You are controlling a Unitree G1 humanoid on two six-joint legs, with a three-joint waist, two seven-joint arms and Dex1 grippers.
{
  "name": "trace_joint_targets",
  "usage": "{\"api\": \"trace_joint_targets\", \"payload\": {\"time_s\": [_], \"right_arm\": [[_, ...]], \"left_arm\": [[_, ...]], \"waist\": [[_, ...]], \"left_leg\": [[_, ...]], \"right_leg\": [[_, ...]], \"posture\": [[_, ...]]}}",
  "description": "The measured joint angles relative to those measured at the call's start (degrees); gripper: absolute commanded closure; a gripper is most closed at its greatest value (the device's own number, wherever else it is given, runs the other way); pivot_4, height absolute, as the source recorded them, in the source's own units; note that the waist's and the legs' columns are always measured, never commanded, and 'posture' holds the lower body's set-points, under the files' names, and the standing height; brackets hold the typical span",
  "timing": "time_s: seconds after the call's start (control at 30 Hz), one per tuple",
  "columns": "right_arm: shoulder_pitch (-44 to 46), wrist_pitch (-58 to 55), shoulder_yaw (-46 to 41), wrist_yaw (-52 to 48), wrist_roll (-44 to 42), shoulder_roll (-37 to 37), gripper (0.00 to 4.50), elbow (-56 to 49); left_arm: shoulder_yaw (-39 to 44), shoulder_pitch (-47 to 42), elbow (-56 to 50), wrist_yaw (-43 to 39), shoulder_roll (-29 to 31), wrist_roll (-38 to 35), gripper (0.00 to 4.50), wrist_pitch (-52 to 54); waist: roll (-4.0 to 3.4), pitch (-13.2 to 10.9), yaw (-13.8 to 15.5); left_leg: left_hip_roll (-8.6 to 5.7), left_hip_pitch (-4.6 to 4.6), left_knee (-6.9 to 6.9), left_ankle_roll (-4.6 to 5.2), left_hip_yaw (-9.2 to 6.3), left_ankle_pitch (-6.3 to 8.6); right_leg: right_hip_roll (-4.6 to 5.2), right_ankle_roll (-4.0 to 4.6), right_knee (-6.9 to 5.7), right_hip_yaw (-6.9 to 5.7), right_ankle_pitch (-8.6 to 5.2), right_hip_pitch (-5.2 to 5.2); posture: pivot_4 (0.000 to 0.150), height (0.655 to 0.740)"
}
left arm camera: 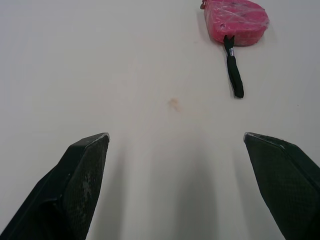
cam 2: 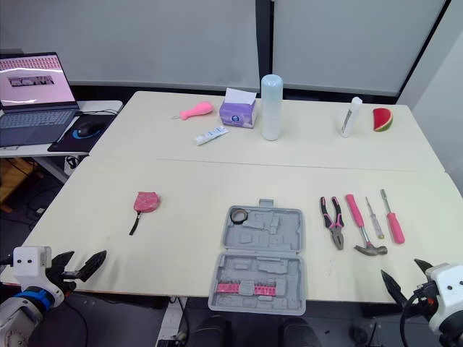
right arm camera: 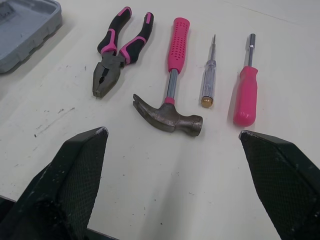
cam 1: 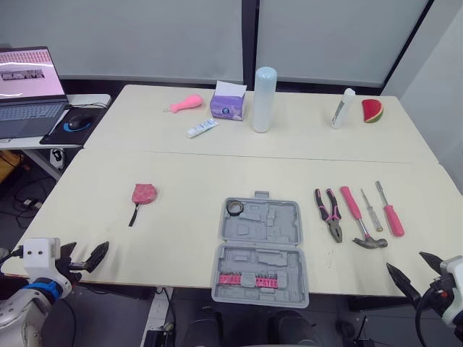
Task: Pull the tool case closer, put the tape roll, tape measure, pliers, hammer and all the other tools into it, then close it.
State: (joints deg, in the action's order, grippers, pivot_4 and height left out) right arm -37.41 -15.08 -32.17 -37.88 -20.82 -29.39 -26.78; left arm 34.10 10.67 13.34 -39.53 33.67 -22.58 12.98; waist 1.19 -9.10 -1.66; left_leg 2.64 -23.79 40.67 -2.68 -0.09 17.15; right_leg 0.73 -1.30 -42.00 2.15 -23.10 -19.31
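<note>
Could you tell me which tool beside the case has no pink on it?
The thin clear-handled screwdriver between the hammer and the pink screwdriver; the others all have pink.

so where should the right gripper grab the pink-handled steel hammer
Probably the pink ribbed handle, from straight above, right gripper fingers straddling its width: the hammer lies flat, with gaps to the black-and-pink pliers and the clear slim screwdriver either side.
</note>
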Motion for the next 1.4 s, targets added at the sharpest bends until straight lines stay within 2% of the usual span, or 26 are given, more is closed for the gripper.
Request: {"api": "trace_joint_targets", "payload": {"time_s": [0.13, 0.23, 0.43, 0.53, 0.67, 1.03, 1.13, 1.4], "right_arm": [[2.12, -2.54, 3.86, -2.94, -0.28, -6.0, 0.0, -5.37], [11.99, -9.06, 10.27, -5.37, -4.02, -13.57, 0.0, -12.33], [30.79, -21.23, 19.42, -5.88, -13.97, -19.46, 0.0, -17.77], [38.33, -25.37, 23.92, -5.72, -17.57, -19.58, 0.0, -18.11], [43.7, -27.82, 28.39, -5.45, -18.86, -18.83, 0.0, -18.05], [45.63, -27.93, 33.08, -4.33, -18.12, -16.3, 0.0, -16.78], [45.55, -27.94, 33.28, -4.06, -18.17, -16.07, 0.0, -16.84], [45.06, -28.03, 33.24, -3.19, -18.7, -16.04, 0.0, -17.57]], "left_arm": [[-0.2, -0.81, -0.03, 0.16, 0.36, 0.01, 0.01, 0.06], [-1.02, -4.06, -0.62, 1.52, 0.46, -0.04, 0.01, 1.79], [-2.48, -8.15, -1.63, 3.09, 1.39, -0.14, 0.01, 7.12], [-4.54, -12.26, 0.51, 4.02, 2.85, 0.4, 0.01, 9.43], [-8.64, -18.17, 5.17, 4.11, 4.04, 2.85, 0.01, 10.2], [-18.53, -30.99, 20.89, 5.99, 4.15, 10.45, 0.01, 7.47], [-19.68, -32.95, 23.11, 6.14, 3.79, 11.23, 0.58, 6.5], [-22.06, -37.47, 27.85, 4.85, 3.66, 12.76, 2.93, 6.65]], "waist": [[-0.01, 0.0, -0.2], [-0.01, 0.0, -0.24], [0.14, 0.0, 0.2], [0.18, 0.0, 0.4], [0.18, 0.0, 0.31], [0.19, 0.0, 0.01], [0.19, 0.0, 0.07], [0.16, 0.02, 0.22]], "left_leg": [[0.03, 0.02, 0.0, 0.0, 0.02, 0.0], [0.04, 0.03, 0.02, 0.0, -0.02, -0.01], [-0.02, -0.12, 0.02, -0.01, -0.11, 0.02], [-0.03, -0.11, 0.04, 0.0, -0.24, 0.02], [-0.04, -0.13, 0.05, 0.0, -0.24, 0.02], [-0.01, -0.14, 0.06, 0.0, -0.27, 0.01], [-0.02, -0.15, 0.06, 0.0, -0.26, 0.01], [-0.06, -0.14, 0.08, 0.0, -0.25, 0.01]], "right_leg": [[-0.02, 0.0, -0.01, 0.02, 0.0, 0.0], [-0.06, 0.0, -0.04, 0.01, 0.0, 0.01], [-0.01, 0.0, 0.11, -0.08, 0.0, 0.0], [0.0, 0.0, 0.1, -0.2, 0.0, 0.03], [0.0, 0.0, 0.1, -0.2, 0.0, 0.01], [0.0, 0.0, 0.03, -0.25, 0.0, -0.03], [0.01, 0.0, 0.02, -0.25, 0.0, -0.03], [0.05, 0.0, 0.02, -0.25, 0.0, -0.01]], "posture": [[0.15, 0.6921], [0.15, 0.6921], [0.15, 0.6921], [0.15, 0.6921], [0.15, 0.6921], [0.15, 0.6921], [0.15, 0.6921], [0.15, 0.6921]]}}
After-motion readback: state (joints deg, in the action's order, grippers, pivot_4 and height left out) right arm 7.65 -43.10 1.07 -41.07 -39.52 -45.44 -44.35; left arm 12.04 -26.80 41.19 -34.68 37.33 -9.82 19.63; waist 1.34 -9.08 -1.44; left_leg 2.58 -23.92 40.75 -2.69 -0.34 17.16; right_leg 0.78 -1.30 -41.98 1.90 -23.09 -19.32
